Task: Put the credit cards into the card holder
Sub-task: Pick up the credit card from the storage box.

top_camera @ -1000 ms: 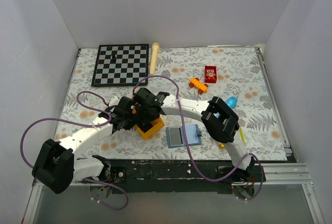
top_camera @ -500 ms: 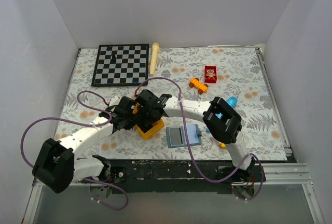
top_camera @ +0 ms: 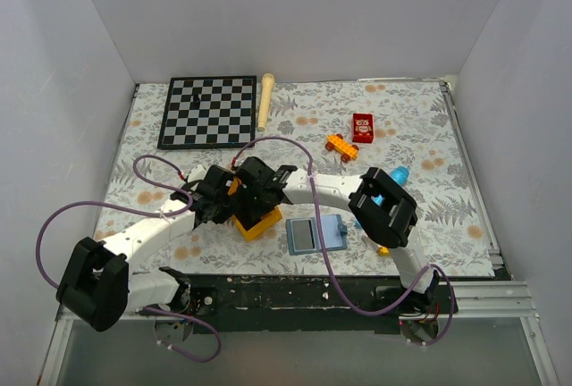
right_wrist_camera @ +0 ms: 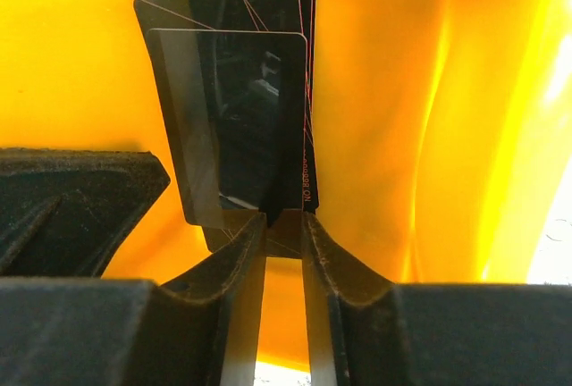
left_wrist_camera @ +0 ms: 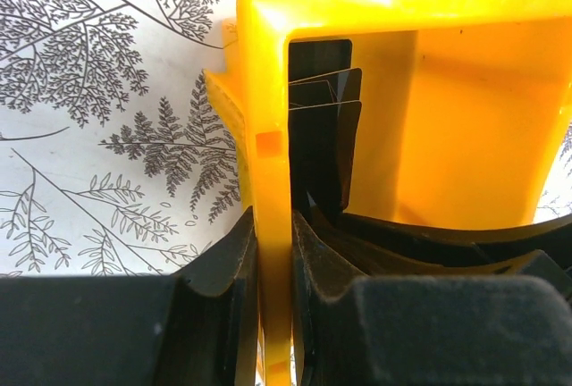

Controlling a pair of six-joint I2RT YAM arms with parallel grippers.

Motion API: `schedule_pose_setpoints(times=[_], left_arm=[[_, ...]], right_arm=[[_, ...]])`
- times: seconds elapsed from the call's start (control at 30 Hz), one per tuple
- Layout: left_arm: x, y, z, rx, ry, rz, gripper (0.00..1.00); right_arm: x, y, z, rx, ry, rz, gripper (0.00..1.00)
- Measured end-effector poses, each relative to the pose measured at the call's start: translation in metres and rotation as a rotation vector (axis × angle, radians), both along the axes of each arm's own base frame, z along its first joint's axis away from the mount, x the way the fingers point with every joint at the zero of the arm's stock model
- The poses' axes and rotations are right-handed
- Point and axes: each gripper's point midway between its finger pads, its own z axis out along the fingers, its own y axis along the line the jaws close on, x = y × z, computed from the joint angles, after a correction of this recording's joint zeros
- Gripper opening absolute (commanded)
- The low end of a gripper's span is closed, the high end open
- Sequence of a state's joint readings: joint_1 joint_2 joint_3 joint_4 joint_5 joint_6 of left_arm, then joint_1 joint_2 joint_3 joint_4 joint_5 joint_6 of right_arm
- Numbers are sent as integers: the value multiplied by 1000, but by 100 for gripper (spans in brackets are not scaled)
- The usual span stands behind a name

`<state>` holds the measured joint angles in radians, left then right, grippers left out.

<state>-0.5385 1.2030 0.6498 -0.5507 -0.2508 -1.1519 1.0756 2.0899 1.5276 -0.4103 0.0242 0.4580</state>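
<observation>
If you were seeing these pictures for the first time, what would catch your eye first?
The bright yellow bin near the front draws the eye: the left gripper is clamped on its wall, and the right gripper reaches inside, straddling the edge of the black credit cards standing there. Next come the card holder lying open just right of the bin, and the chessboard at the back left.

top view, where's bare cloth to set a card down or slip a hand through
Free: the back strip between the wooden pin and red box; the right side of the table beyond the blue toy. Crowded: near centre, around the yellow box and card holder.
</observation>
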Motion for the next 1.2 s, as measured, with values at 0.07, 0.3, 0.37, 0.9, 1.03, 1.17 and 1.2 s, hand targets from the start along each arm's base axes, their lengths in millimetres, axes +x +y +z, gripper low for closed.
schedule_pose_setpoints(times=[0.07,0.3,0.37,0.9,1.03,1.17,1.2], left_arm=[[0,1,0,6,3,-5,0],[-2,2,-1,17,11,-12,0],[-2,2,-1,18,11,-12,0],[-3,-1,-1,10,13,-29,0],[-3,-2,-1,5,14,-31,0],[-2,-4,-1,-2,13,-33,0],[-1,-4,0,-2,13,-33,0]], right_arm=[[-1,0,0,7,-6,11,21],[-1,-2,-1,29,-29,16,1],[-1,-3,0,33,-32,15,1],[-20,-2,4,76,-27,49,1],[-19,-5,5,58,-34,35,7],[-14,-11,7,15,-53,5,25],[-13,-13,7,6,-58,-3,30]])
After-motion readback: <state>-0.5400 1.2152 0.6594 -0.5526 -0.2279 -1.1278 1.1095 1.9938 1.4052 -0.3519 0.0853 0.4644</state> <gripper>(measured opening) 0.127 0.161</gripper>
